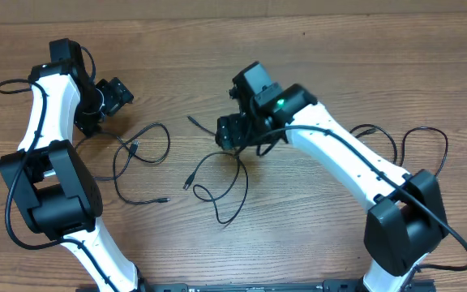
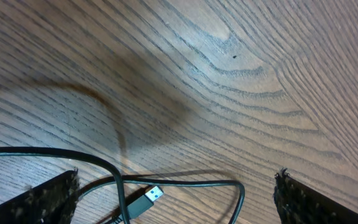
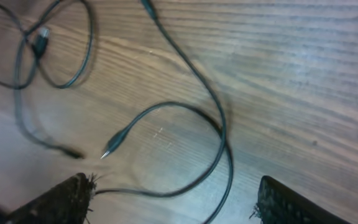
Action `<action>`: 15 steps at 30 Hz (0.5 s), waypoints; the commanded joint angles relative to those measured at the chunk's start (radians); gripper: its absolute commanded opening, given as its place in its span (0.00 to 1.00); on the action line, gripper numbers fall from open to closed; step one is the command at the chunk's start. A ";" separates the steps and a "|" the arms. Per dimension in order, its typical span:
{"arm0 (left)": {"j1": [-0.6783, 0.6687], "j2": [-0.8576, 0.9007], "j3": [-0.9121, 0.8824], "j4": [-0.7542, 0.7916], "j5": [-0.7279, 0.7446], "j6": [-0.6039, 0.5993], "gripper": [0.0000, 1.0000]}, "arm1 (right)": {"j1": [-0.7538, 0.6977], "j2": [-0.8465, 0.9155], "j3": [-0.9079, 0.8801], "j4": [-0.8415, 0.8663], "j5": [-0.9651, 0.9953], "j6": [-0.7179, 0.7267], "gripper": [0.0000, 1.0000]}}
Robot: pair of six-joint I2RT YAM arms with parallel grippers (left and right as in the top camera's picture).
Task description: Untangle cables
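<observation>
Three thin black cables lie loose on the wooden table. One cable (image 1: pixel 140 154) loops at left centre. Its bluish-tipped USB plug (image 2: pixel 146 199) lies between the fingers of my left gripper (image 2: pixel 178 177), which is open and low over that loop. In the overhead view the left gripper (image 1: pixel 113 96) sits just up-left of this cable. Another cable (image 1: pixel 232 174) curls at the centre, below my right gripper (image 1: pixel 233 134). In the right wrist view this cable (image 3: pixel 219 134) runs between the wide-apart fingers of the right gripper (image 3: pixel 174 182), which is open, and its small plug (image 3: pixel 115 144) points left.
Thicker black wires (image 1: pixel 416 142) fixed to the right arm loop over the table at the right. The left arm's base (image 1: pixel 51 191) stands at the front left and the right arm's base (image 1: pixel 400 223) at the front right. The first cable (image 3: pixel 39 43) also shows at the upper left of the right wrist view.
</observation>
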 commanded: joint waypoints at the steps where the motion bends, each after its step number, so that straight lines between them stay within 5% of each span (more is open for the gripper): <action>1: -0.002 -0.016 0.014 -0.002 -0.011 -0.014 1.00 | 0.035 -0.013 -0.056 0.050 0.108 0.011 0.82; 8: -0.002 -0.016 0.014 -0.002 -0.011 -0.014 1.00 | 0.056 -0.011 -0.167 0.163 0.144 -0.072 0.68; 15: -0.002 -0.016 0.014 -0.002 -0.011 -0.014 1.00 | 0.056 0.045 -0.204 0.182 0.184 -0.098 0.66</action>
